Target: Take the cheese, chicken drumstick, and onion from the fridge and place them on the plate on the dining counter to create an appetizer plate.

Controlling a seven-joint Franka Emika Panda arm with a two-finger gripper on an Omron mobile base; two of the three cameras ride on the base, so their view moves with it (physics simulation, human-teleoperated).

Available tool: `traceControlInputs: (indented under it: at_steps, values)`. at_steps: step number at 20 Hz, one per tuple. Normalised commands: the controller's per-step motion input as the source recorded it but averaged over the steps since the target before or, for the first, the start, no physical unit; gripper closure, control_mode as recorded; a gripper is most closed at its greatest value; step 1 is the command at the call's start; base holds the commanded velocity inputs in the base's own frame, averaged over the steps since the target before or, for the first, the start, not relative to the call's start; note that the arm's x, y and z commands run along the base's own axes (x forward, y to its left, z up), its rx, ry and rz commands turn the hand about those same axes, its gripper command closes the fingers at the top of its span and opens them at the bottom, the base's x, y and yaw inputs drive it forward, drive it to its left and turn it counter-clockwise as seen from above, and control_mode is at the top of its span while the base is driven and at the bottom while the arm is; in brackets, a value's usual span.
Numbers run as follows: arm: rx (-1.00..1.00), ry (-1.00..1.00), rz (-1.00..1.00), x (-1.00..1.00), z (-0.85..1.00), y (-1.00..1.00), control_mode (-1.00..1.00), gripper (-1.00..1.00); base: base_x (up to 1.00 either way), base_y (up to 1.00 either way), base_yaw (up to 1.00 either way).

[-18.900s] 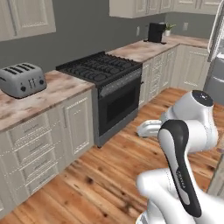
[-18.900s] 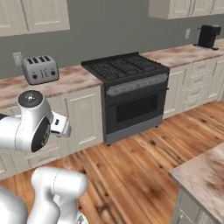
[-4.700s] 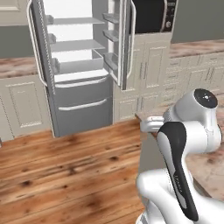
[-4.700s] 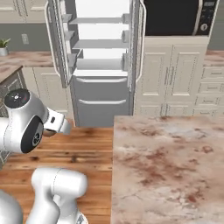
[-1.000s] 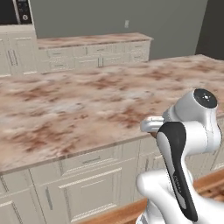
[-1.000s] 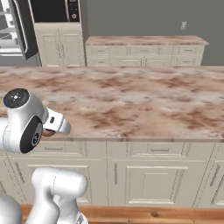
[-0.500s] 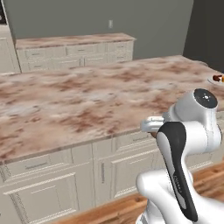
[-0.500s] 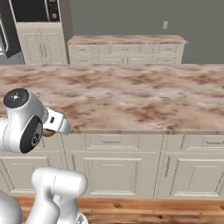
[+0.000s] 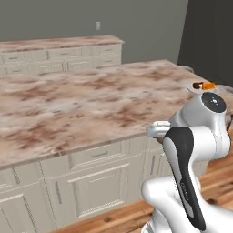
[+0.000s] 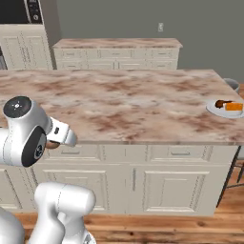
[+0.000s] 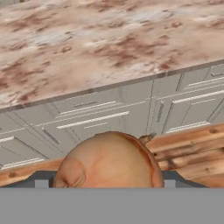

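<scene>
The onion (image 11: 109, 159), a round tan-brown ball with a small stem nub at its upper right, sits at the bottom centre of the hand view, held in the end effector (image 11: 109, 181), whose jaws stand wide around it with the dark finger tips just showing at either side of its base. In the right base view a sliver of the same tan-brown shows at the left of the frame, tucked under the white wrist. Beyond the onion in the hand view lies the counter (image 11: 87, 48), its brown-and-cream marbled top across the upper half of the frame, with cream panelled drawers and doors (image 11: 96, 118) below its edge and a strip of wood floor (image 11: 192, 151) at the lower right. In the right base view the counter spans the middle of the frame, and the plate (image 10: 215, 110) rests on it at the far right, about midway between front and back. On the plate the orange cheese (image 10: 234, 106) lies to the right and the dark reddish-brown chicken drumstick (image 10: 221, 103) just beside it to the left. In the left base view the plate's foods peek out at the right of the frame, above the arm's white shoulder: the cheese (image 9: 209, 85) and the drumstick's dark end (image 9: 197, 85). A second run of cream cabinets (image 10: 116, 57) with a marbled top stands against the grey back wall.
</scene>
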Motion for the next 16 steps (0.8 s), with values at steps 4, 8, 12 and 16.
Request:
traceControlInputs:
  at_steps: [4,8,12,16]
  values:
    - [0.00,0.00,0.00,0.00,0.00,0.00,1.00,1.00,0.00,-1.00,0.00]
    - [0.00,0.00,0.00,0.00,0.00,0.00,1.00,1.00,-0.02,-1.00,0.00]
    - [0.00,0.00,0.00,0.00,0.00,0.00,1.00,1.00,-0.03,-1.00,0.00]
    - [0.00,0.00,0.00,0.00,0.00,0.00,1.00,1.00,-0.08,-1.00,-0.01]
